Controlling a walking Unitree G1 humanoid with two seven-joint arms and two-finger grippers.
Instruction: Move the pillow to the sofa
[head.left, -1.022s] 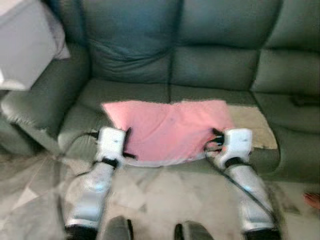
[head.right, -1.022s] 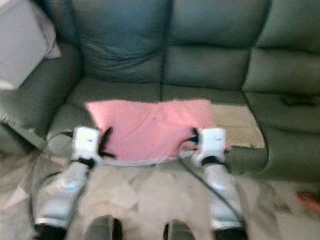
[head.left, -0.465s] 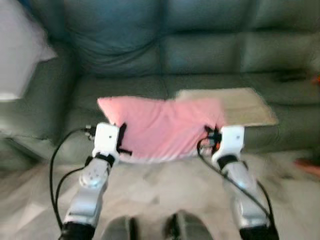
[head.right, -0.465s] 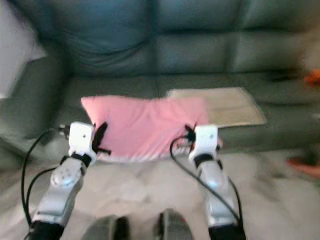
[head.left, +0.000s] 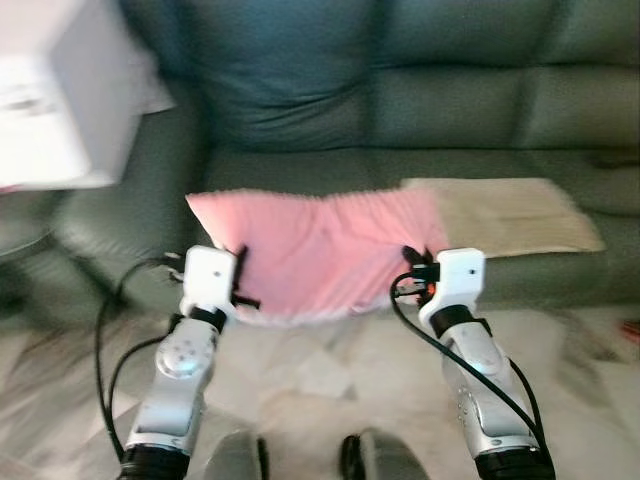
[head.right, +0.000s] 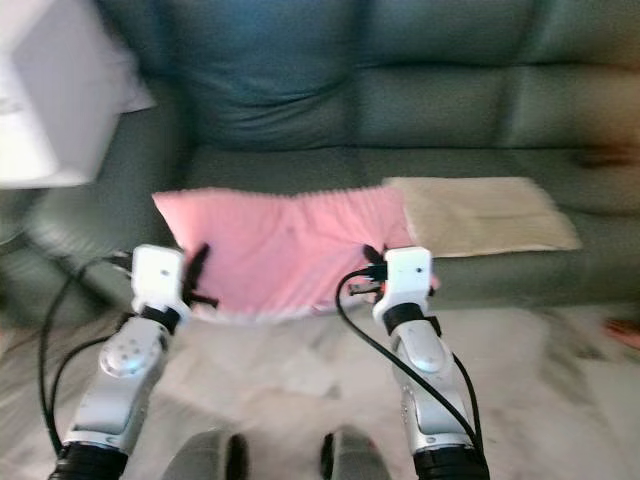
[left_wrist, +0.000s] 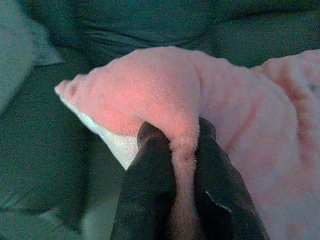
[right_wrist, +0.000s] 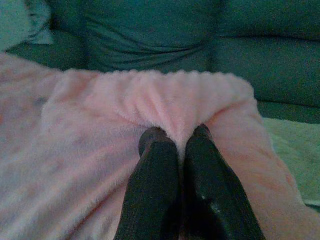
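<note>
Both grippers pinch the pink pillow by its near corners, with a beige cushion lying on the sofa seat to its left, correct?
Not quite: the beige cushion lies on the sofa seat to the right of the pink pillow, as the left eye view shows. The left gripper and right gripper do pinch its near corners.

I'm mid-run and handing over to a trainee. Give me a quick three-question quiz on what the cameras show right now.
1. True or false: both tools are shut on the pillow.
2. What lies on the sofa seat at the pillow's right end? A) beige mat B) book C) remote
3. Fill in: the left tool pinches the pillow's pink ____.

Key:
1. True. The right tool also pinches a fold of it.
2. A, the beige mat.
3. Edge, near a corner.
</note>
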